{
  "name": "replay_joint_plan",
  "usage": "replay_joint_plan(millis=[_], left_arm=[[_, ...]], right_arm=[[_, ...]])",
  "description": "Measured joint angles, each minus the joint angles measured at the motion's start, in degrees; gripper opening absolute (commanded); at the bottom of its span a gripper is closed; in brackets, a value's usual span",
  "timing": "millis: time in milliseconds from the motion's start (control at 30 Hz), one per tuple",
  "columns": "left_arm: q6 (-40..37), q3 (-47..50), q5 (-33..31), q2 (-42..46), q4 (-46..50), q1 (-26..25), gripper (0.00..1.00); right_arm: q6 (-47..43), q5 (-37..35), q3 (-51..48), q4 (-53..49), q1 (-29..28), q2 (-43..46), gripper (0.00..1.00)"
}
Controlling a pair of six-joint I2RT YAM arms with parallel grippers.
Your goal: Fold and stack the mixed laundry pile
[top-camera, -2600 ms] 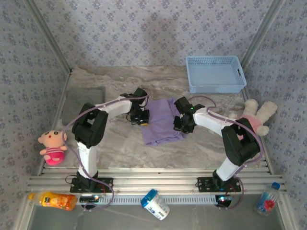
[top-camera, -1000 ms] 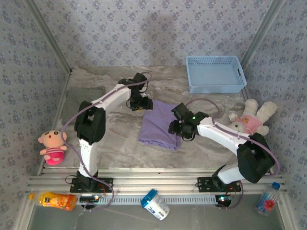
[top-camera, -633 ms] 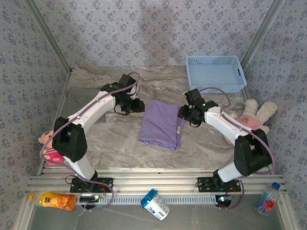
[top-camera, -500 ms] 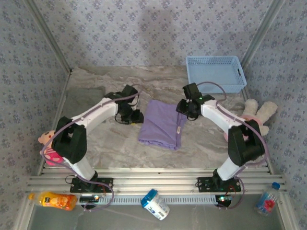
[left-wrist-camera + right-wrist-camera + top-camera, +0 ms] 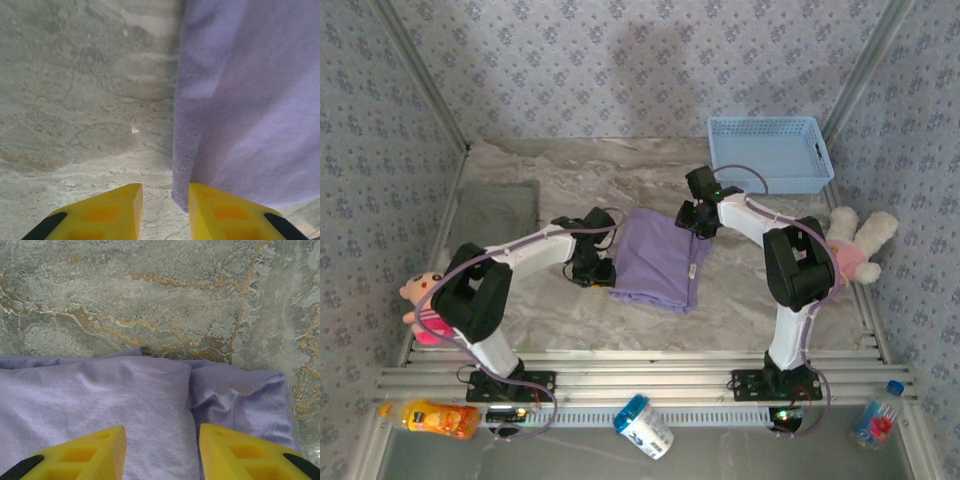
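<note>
Gray-veined marble table, floral wallpaper walls. Light blue lattice basket at back right corner, upright. White-and-pink plush bunny lying at right table edge, just in front of basket. Pink plush doll at left edge. On near metal rails: orange bottle left, white-blue canister middle, clear blue-capped bottle right, all lying down.

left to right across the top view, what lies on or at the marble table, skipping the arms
pink doll → gray garment → lavender T-shirt → blue basket → plush bunny
</note>
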State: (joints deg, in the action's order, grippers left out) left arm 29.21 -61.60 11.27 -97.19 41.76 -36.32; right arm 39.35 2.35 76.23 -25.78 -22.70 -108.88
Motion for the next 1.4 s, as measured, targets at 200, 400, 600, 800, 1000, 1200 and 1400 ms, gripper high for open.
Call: replay_joint_plan(millis=[200,400,600,800,1000,1200,1400], left_arm=[[-0.1,0.0,-2.3,-3.6,0.0,-1.3,0.29],[-0.2,-0.5,-2.8,-4.6,0.2,-1.4,0.30],[-0.2,-1.6,-3.0,-5.6,1.3,-1.4,0.29],[0.0,-2.4,-3.2,-6.2,2.2,-1.4,0.29],[0.8,-2.9,-3.6,-6.6,2.7,-1.7,0.29],[1.3,-3.7,-3.8,-7.2,3.5,-2.0,0.29],[1.9,-4.6,-5.0,-7.7,4.3,-2.8,0.35]], right_arm=[[0.0,0.2,0.0,1.6,0.1,-3.0,0.37],[0.0,0.0,0.0,1.2,0.1,-3.7,0.44],[-0.1,0.2,0.0,1.7,0.2,-3.7,0.10],[-0.7,-0.7,-1.1,1.4,0.2,-0.8,0.00],[-0.6,-2.2,-7.6,-1.0,1.4,12.2,0.00],[1.8,-1.2,-15.4,-1.6,5.7,12.9,0.08],[4.1,-1.0,-18.4,-0.7,5.8,10.9,0.31]])
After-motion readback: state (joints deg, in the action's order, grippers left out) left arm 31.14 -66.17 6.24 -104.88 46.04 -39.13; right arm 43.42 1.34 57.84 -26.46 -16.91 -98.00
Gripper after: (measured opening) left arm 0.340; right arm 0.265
